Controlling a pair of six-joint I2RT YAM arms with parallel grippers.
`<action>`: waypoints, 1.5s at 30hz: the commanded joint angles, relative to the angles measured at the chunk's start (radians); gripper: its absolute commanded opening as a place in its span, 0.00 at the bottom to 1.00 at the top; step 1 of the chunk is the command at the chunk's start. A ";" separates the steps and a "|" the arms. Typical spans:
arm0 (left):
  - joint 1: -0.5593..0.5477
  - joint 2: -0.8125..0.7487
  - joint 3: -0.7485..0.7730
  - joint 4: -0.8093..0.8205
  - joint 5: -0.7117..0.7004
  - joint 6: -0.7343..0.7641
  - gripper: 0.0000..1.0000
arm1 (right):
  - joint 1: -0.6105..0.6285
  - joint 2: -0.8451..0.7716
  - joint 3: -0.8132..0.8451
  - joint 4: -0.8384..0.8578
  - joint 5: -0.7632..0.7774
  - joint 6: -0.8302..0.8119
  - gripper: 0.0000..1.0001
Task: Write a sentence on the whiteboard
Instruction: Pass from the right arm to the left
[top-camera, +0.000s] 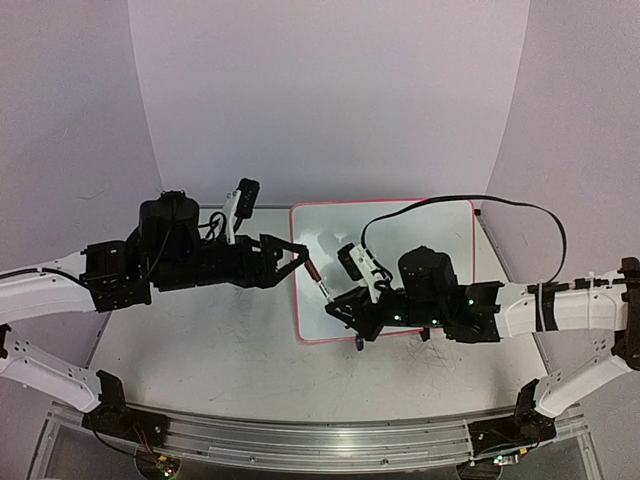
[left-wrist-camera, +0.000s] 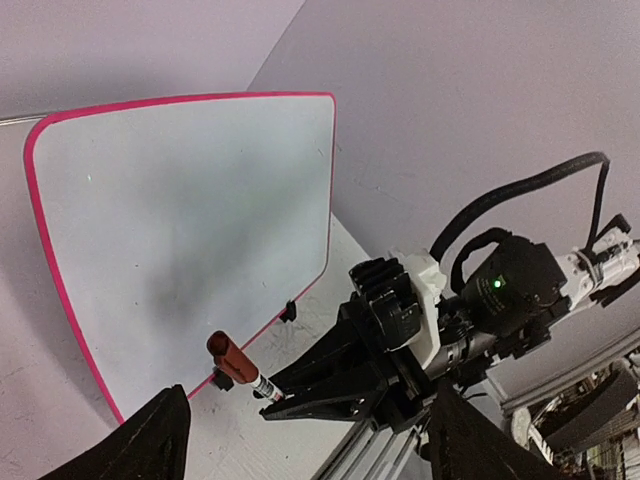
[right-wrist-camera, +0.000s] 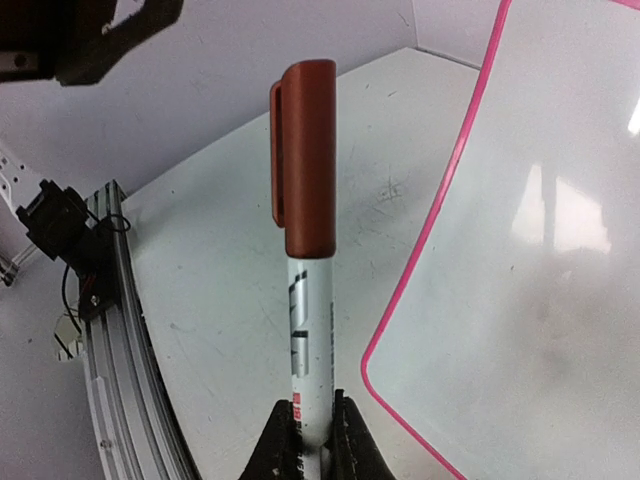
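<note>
Two grippers are facing each other at the left edge of the whiteboard (top-camera: 400, 260), which is lying flat on the table (top-camera: 200, 330), right of centre, its long axis running left to right. All three views are showing the clamp: the right gripper (right-wrist-camera: 307, 440) is pinching the marker (right-wrist-camera: 308, 300) low on its barrel, with the brown-red cap (right-wrist-camera: 305, 150) on and pointing far-left. The left wrist view is adding more: the left gripper's fingers (left-wrist-camera: 150, 440) are standing wide apart, holding nothing, and two black clip feet (left-wrist-camera: 289, 312) are sitting on the board's near edge. From above, the left gripper (top-camera: 300, 257) is hovering just beside the cap. The table is looking scuffed and grey, a pale lilac backdrop (top-camera: 330, 100) is curving round it, and a metal rail (top-camera: 320, 440) is running along the near edge.
</note>
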 joint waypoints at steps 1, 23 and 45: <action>0.036 0.049 0.077 -0.174 0.086 0.005 0.78 | 0.006 -0.037 0.070 -0.110 -0.048 -0.127 0.00; 0.106 0.178 0.083 -0.114 0.433 -0.030 0.36 | 0.045 -0.025 0.104 -0.162 -0.118 -0.216 0.00; 0.108 0.169 0.066 -0.115 0.446 -0.034 0.04 | 0.044 -0.046 0.071 -0.172 -0.102 -0.218 0.00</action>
